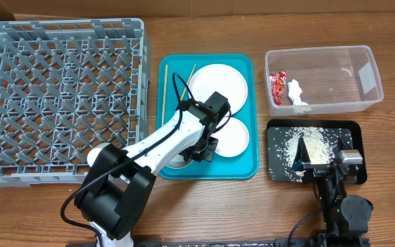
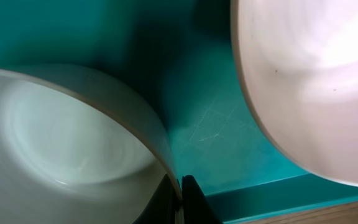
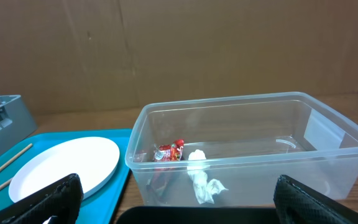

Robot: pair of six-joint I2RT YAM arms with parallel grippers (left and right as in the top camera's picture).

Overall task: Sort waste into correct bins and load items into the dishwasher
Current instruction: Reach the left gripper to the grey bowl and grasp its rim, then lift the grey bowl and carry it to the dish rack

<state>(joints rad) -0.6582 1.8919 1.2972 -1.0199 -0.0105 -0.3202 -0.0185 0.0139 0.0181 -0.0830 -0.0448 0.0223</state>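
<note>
My left gripper is shut on the rim of the pale shallow bowl, which sits on the teal tray beside the small white plate. My arm hides most of the bowl in the overhead view. The large white plate and two chopsticks also lie on that tray. The clear tub holds the red wrapper and the white tissue. Rice lies in the black tray. My right gripper is open and empty over the black tray. No cup shows.
The grey dish rack stands at the left with a white dish in it. The teal tray is close to the rack's right wall. The clear tub stands just behind the black tray at the right. A brown cardboard wall runs behind the table.
</note>
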